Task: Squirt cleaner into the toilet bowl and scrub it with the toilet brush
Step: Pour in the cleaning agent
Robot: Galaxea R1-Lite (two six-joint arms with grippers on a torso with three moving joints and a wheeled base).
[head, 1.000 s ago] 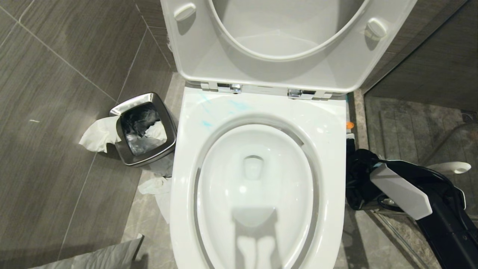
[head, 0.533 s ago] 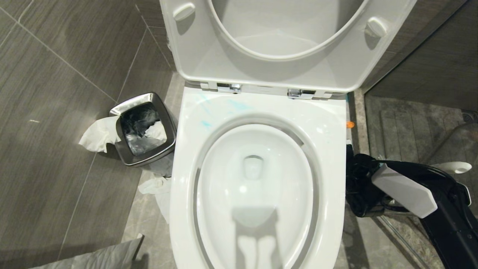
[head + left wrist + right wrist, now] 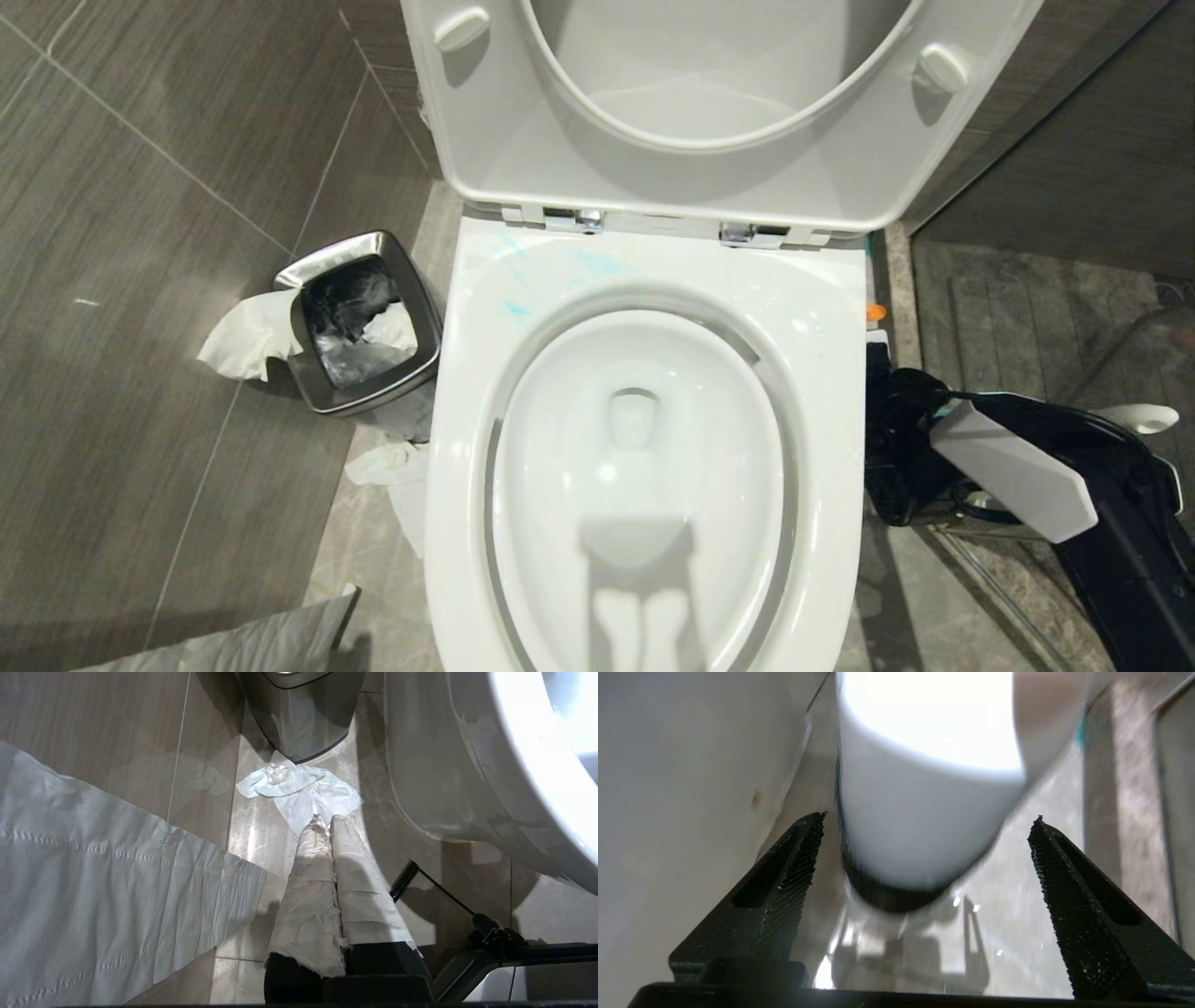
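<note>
One toilet bowl (image 3: 644, 485) — one bin (image 3: 359, 322)

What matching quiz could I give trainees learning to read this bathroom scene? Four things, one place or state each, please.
Things:
1. right hand
2. left hand
3. waste bin
4. cleaner

Places or states:
A. thin turquoise smears on the toilet bowl's rim, near the hinges
B. shut, fingers wrapped in paper, above tissue on the floor
C. on the floor left of the toilet, tissue hanging over its edge
D. open, fingers either side of a white container, right of the toilet

Pairs: 1-D, 2-B, 3-C, 4-A
</note>
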